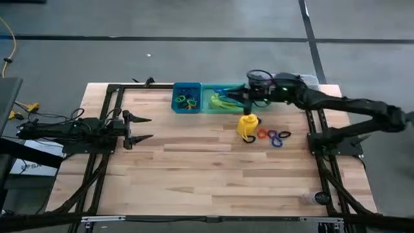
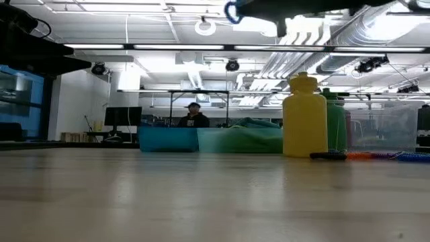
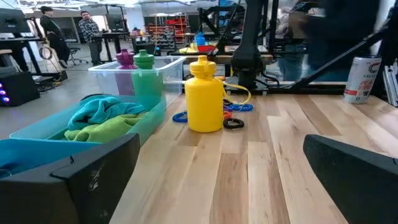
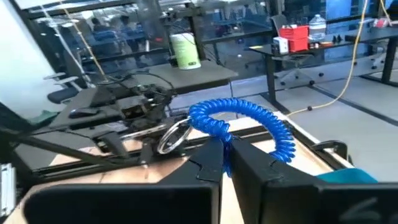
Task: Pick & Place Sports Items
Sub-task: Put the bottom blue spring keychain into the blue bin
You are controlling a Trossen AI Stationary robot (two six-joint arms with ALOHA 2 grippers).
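My right gripper was clamped on a blue coiled ring above the bins — yellow bottle and loose rings remained on the worktop.

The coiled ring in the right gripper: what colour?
Blue; the coiled ring shows best in the right wrist view, pinched by the right gripper.
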